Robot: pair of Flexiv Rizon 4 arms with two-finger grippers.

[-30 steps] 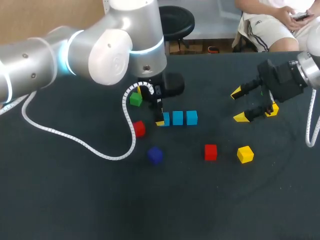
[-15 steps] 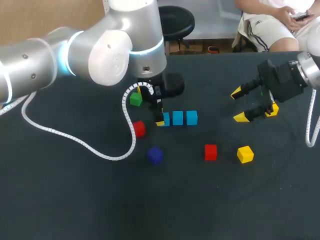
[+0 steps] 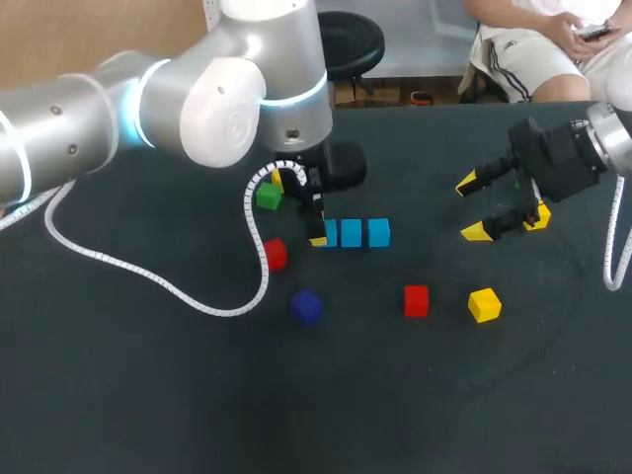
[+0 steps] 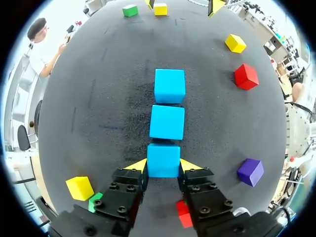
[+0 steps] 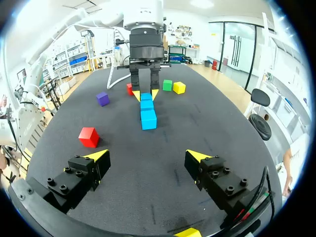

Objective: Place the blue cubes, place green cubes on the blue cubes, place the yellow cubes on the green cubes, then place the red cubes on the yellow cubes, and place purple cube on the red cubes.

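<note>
Fingers of left gripper (image 4: 163, 166) clamped on nearest blue cube (image 4: 163, 160), down on the table (image 4: 98, 98) at the end of a row, middle blue cube (image 4: 167, 122) just beyond, far blue cube (image 4: 170, 85) past that. Blue-placing step judged nearly done; next: release, lift clear, fetch a green cube (image 3: 268, 197). Farther off, right gripper (image 3: 482, 207) spread wide, holding nothing.

Head view looks down from above and behind; left wrist sits close over the blue cubes (image 4: 167, 122) — right wrist faces them from afar.
</note>
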